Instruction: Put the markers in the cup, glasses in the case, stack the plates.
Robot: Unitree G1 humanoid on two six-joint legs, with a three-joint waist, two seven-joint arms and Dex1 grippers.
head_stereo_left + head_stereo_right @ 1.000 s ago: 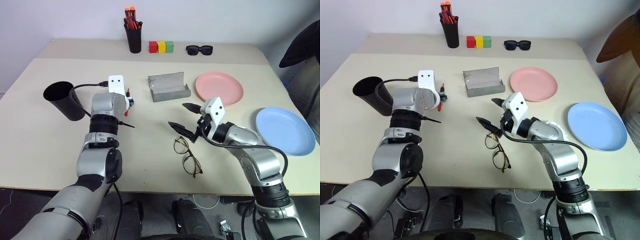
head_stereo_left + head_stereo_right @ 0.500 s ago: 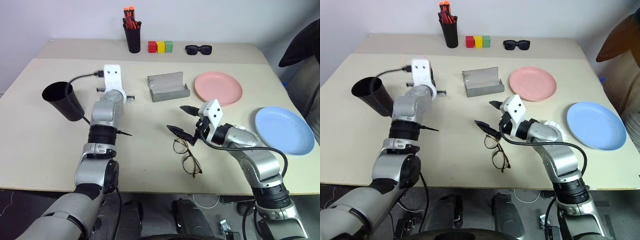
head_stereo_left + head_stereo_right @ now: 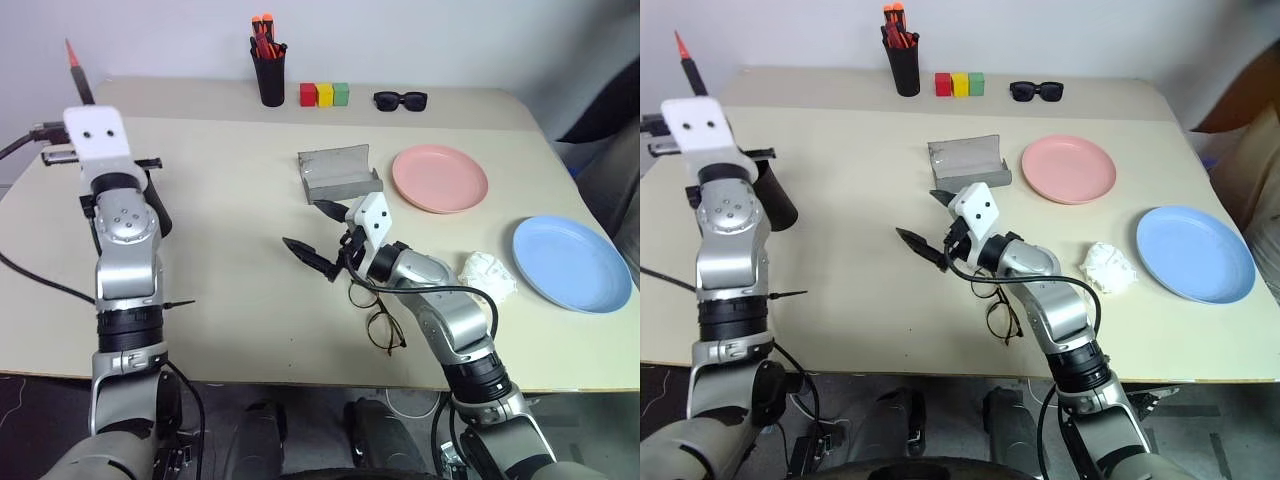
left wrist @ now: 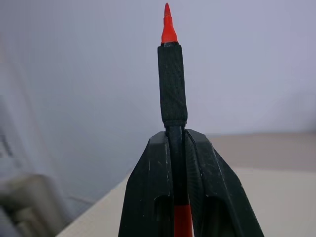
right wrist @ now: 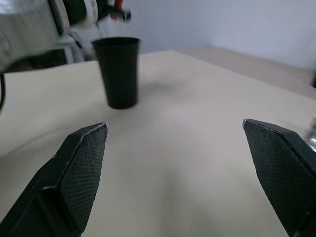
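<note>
Currently:
Left gripper [image 4: 183, 148]: clamped on the slim red-orange marker [image 4: 173, 74], raised at far left.
Right gripper [image 3: 318, 234]: spread wide, empty, mid-table.
Tapered matte black plastic cup [image 3: 774, 196]: just behind the left arm.
Risk: the marker tip could clip the rim and tip the cup.

Red-orange marker [image 4: 173, 64] – upright, tip up, pinched in left claw [image 4: 177, 148], raised above black cup [image 5: 118, 71].
Cup upright on tabletop [image 3: 230, 250], at left side.
Wire-frame glasses [image 3: 378, 315] – lie open near front edge, lenses flat.
Grey case [image 3: 337, 174] open, mid-tabletop.
Pink plate [image 3: 440, 178] just right of case; blue plate [image 3: 570, 263] well apart, at right edge – unstacked.
</note>
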